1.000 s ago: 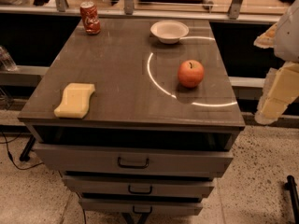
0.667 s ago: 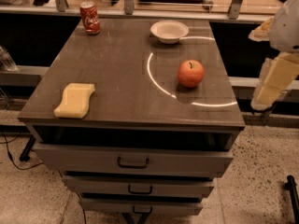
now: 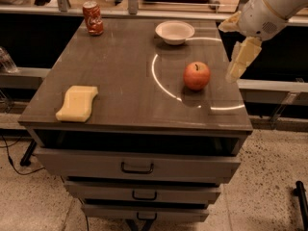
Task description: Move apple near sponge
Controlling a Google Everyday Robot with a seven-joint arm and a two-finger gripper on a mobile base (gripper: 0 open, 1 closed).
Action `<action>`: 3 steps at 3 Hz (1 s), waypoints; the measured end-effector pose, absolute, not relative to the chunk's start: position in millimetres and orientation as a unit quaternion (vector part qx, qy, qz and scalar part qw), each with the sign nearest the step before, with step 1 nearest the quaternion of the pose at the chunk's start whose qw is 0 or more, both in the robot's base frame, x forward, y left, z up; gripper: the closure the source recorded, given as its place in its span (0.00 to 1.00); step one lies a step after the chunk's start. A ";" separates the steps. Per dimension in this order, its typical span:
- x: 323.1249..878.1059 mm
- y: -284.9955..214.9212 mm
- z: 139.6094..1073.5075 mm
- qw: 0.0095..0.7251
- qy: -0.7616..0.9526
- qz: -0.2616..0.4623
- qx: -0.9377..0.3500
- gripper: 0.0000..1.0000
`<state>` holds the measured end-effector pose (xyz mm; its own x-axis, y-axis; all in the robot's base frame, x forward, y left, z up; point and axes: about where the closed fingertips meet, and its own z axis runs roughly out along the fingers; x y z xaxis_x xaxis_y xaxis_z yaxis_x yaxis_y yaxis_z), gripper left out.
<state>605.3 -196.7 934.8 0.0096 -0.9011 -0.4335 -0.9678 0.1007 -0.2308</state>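
Apple (image 3: 196, 75) sits right of centre on desk (image 3: 120, 100), well apart from sponge (image 3: 77, 103) at front left. Gripper (image 3: 242, 57) hangs just right of apple, empty; open or closed, cannot tell. Apple likely firm, smooth and prone to roll, so grasp across its widest middle.

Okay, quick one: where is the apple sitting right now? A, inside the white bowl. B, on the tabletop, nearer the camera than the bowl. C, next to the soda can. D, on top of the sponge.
B: the apple rests on the bare tabletop, nearer the camera than the white bowl and far from the sponge. The gripper hangs apart from it at the table's right edge.
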 end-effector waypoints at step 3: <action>640.9 -178.0 862.5 0.262 0.693 0.154 -0.654 0.00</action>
<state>640.9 -178.0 862.5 -0.0073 -0.8250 -0.5650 -0.9869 0.0970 -0.1289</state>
